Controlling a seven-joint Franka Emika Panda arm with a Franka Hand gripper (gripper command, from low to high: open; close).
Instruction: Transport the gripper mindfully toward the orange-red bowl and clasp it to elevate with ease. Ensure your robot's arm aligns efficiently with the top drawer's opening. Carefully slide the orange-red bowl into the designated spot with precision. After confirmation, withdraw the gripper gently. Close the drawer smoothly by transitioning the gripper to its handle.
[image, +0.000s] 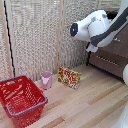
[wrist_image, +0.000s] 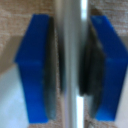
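In the wrist view the silver bar handle (wrist_image: 69, 25) runs straight between my two blue-tipped fingers (wrist_image: 34, 65). My gripper (wrist_image: 69, 75) is half open and closing on it, with the dark pads on both sides of the bar. In the exterior view the white robot's arm (image: 95, 25) reaches across to the dark wooden dresser at the exterior view's right. The hand (image: 92, 48) sits against the top drawer's front (image: 119, 46). The arm hides most of that drawer, so I cannot tell how far it is open. The orange-red bowl is out of view.
A large red mesh basket (image: 20, 99) stands on the wooden floor at the exterior view's lower left. A small pink cup (image: 46, 79) and a colourful box (image: 69, 77) stand near the slatted wall. A lower drawer (image: 107, 62) sits under the hand.
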